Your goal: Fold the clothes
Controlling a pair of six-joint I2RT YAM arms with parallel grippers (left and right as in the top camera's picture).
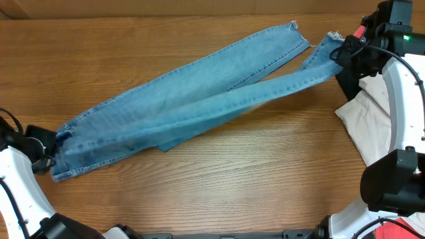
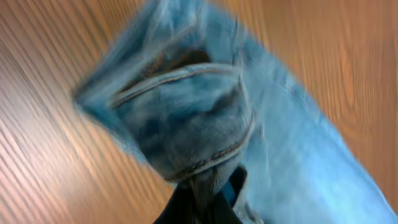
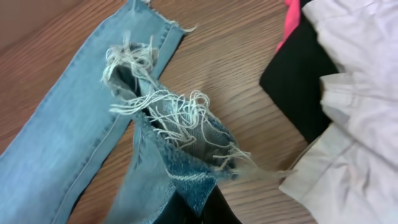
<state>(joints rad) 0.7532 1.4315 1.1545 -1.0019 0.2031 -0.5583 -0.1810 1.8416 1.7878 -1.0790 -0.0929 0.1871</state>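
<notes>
- The jeans [image 1: 192, 99] are light blue denim with long slim legs. They are stretched slantwise across the wooden table [image 1: 252, 186], with the waist at the lower left and the hems at the upper right.
- One leg lies flat on the wood. The other crosses over it and its frayed hem [image 3: 168, 112] is lifted, white threads hanging loose.
- At the waist end the right wrist view is no help, but the left wrist view shows bunched cloth with brown stitched seams, blurred.
- The left gripper [image 1: 48, 145] sits low at the table's left edge, with its fingers clamped on the waist end.
- The right gripper [image 1: 342, 52] reaches in at the far right and pinches the frayed hem.
- An off-white garment [image 1: 372, 113] lies just beside the right arm, with a black garment [image 3: 298, 87] and a red garment [image 3: 289, 25] next to it.
</notes>
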